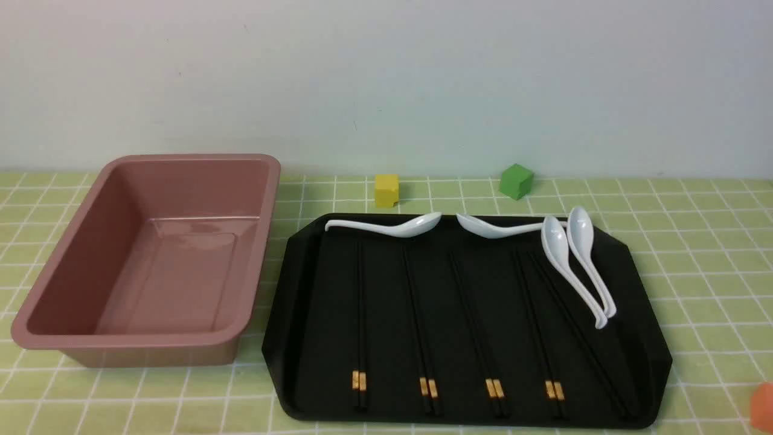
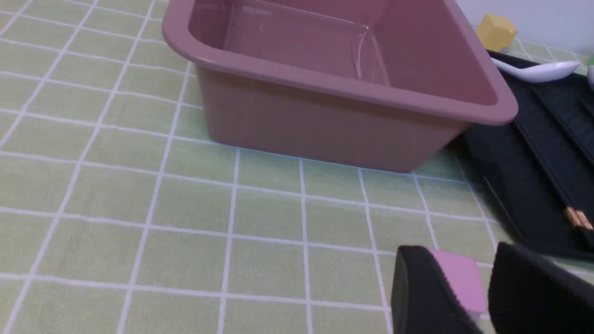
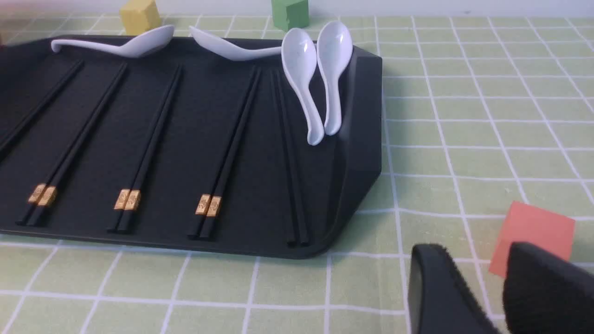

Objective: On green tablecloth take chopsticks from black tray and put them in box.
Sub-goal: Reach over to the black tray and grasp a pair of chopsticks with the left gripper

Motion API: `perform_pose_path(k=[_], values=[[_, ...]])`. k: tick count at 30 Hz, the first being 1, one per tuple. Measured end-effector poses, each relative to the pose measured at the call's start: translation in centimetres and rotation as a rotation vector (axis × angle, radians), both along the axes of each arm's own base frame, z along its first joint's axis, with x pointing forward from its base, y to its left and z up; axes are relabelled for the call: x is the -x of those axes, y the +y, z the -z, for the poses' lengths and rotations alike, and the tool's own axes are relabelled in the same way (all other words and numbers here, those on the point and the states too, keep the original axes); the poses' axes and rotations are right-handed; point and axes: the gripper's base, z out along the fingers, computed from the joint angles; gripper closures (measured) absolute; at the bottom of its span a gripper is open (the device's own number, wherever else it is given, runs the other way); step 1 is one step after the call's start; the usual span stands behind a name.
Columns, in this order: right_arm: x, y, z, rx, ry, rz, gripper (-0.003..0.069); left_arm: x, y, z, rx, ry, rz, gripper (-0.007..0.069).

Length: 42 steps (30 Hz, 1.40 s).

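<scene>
Five pairs of chopsticks (image 1: 494, 388) lie side by side in the black tray (image 1: 634, 314), running front to back; four pairs show gold bands at their near ends. The tray sits on the green tablecloth (image 1: 712, 272), just right of the box (image 1: 90, 241), which holds nothing. My left tool (image 2: 464, 260) hangs low over the cloth by the box's near end, jaws apart. A pink cube (image 2: 459, 283) shows in the gap, and I cannot tell whether it touches. The chopsticks lie off to its right, apart from it. My right tool (image 3: 473, 250) hangs off the tray's near right corner with jaws apart on nothing, an orange cube (image 3: 533, 232) just beyond. The bandless pair lies nearest it.
</scene>
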Motion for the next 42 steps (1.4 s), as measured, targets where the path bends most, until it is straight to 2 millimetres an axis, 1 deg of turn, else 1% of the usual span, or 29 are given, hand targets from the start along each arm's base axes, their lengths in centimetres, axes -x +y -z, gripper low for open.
perform_pose_path(k=[39,42], values=[[0.0,0.0,0.0,0.0,0.0,0.0,0.0419,0.0,0.0,0.0,0.0,0.0,0.0,0.0385],[0.0,0.0,0.0,0.0,0.0,0.0,0.0419,0.01,-0.08,-0.01,0.029,0.003,0.0,0.0385]])
